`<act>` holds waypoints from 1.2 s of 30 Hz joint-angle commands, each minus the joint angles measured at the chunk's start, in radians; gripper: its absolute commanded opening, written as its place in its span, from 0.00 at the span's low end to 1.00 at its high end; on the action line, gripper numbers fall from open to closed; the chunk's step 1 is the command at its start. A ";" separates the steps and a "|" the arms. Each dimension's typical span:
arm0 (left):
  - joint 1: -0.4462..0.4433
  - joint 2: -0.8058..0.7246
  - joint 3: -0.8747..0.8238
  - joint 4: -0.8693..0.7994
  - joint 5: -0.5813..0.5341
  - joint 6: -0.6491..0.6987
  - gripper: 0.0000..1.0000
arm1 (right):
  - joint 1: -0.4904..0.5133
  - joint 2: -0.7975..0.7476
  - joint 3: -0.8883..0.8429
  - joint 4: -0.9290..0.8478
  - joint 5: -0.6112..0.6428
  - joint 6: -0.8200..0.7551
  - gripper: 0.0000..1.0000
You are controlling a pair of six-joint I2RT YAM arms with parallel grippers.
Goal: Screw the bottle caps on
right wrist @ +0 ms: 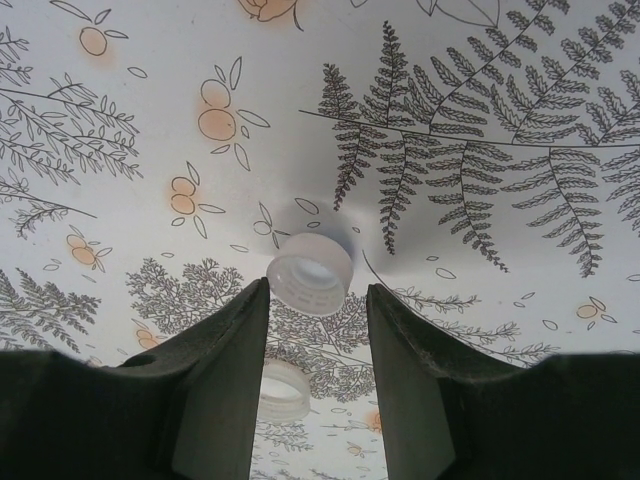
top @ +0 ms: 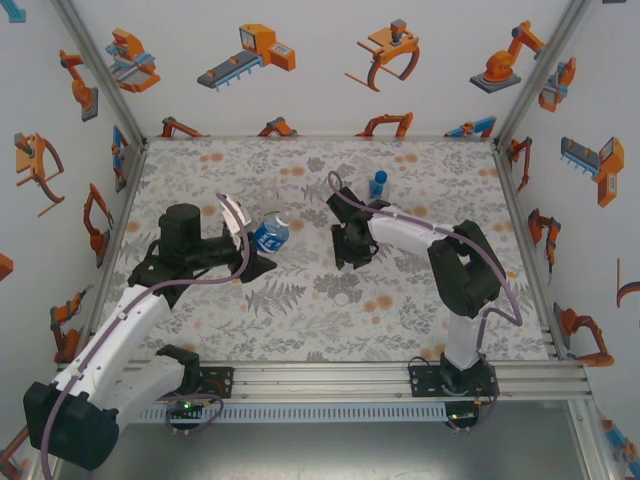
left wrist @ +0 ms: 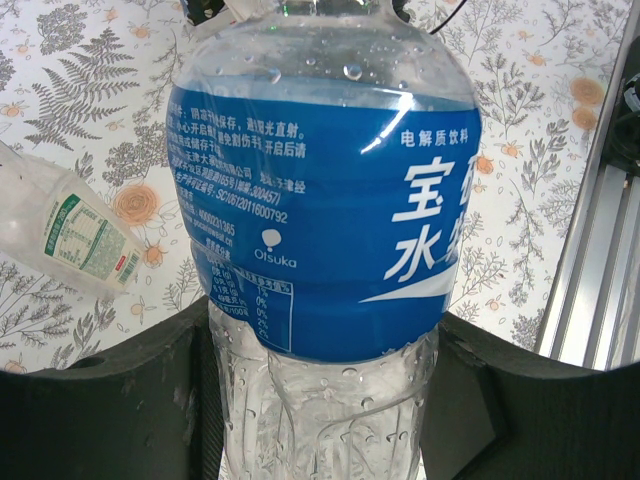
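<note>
Far left of the left wrist view, cut by the frame edge: tall narrow bottle lying on the printed cloth, green-and-white label too small to read. Centre, clamped between the closed fingers of the left gripper: blue-labelled bottle, neck cropped at the top, droplets on its clear wall, fill level hard to judge, "Otsuka" legible among white Chinese print. Right of centre in the overhead view, upright: short blue-tinted bottle, contents unclear. Below it, right gripper part open above a white cap, hollow side toward the camera; second white cap on the cloth, partly hidden by a finger.
</note>
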 commanded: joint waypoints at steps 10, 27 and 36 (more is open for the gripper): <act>0.004 0.006 0.035 -0.015 0.026 0.008 0.00 | 0.007 -0.002 -0.007 0.007 -0.002 -0.006 0.42; 0.004 0.019 0.042 -0.015 0.030 0.008 0.00 | 0.007 -0.055 0.047 -0.017 -0.002 -0.011 0.41; 0.004 0.015 0.041 -0.021 0.028 0.010 0.00 | 0.007 -0.018 0.045 0.038 -0.016 -0.011 0.42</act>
